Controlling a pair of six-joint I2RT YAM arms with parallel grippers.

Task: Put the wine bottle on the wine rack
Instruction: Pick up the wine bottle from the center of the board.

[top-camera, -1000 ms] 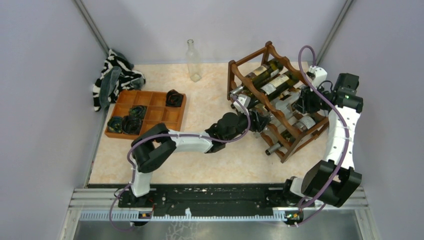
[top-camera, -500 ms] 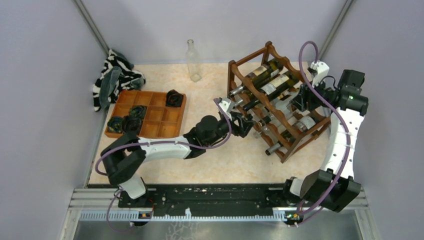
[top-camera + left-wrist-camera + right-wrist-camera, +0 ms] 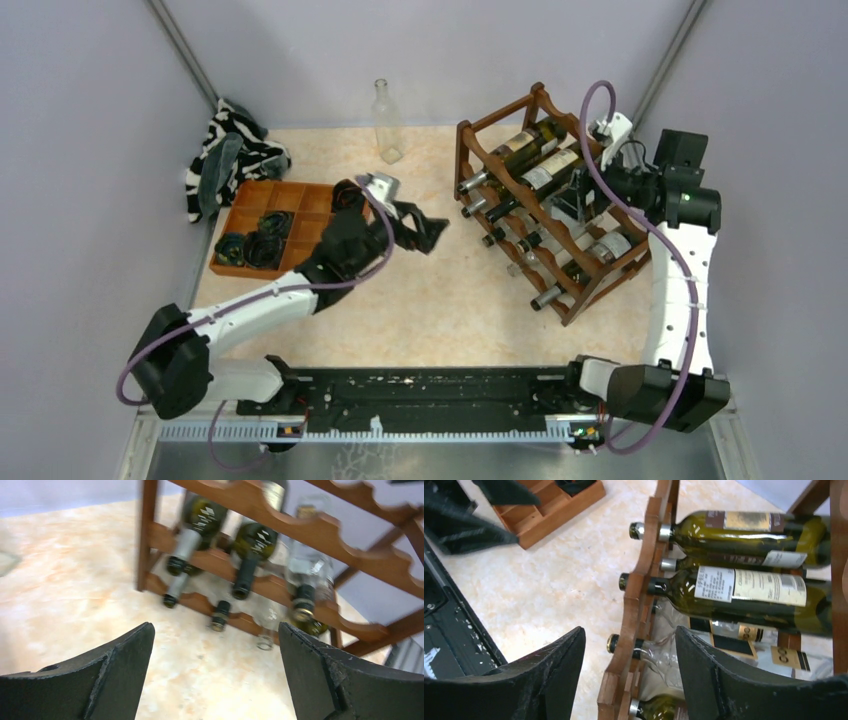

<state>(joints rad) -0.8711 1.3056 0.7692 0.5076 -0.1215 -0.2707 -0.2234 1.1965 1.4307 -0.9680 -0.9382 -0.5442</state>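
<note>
Wine rack (image 3: 555, 205): is set at the right of the table (image 3: 450, 300), turned at an angle, with its scalloped rails filled on several tiers.
Wine bottles (image 3: 548, 165): are laid on their sides in the wine rack, necks pointed toward the middle of the table. Two dark green labelled ones are carried on the top tier, and clear ones are seen lower down.
Left tool (image 3: 425, 228): is held above the table between the tray and the wine rack, touching neither. Its fingers (image 3: 120, 665) are spread wide and nothing is gripped.
Right tool (image 3: 630, 632): is held at the wine rack's right side, close above the bottles. Its fingers (image 3: 554, 675) are spread and nothing is pinched between them.
Clear bottle (image 3: 386, 122): is stood upright at the far edge of the table, apart from the wine rack.
Tray (image 3: 290, 197): is placed at the left, with dark rolled items kept in some compartments.
Striped cloth (image 3: 232, 150): is bunched in the far left corner.
</note>
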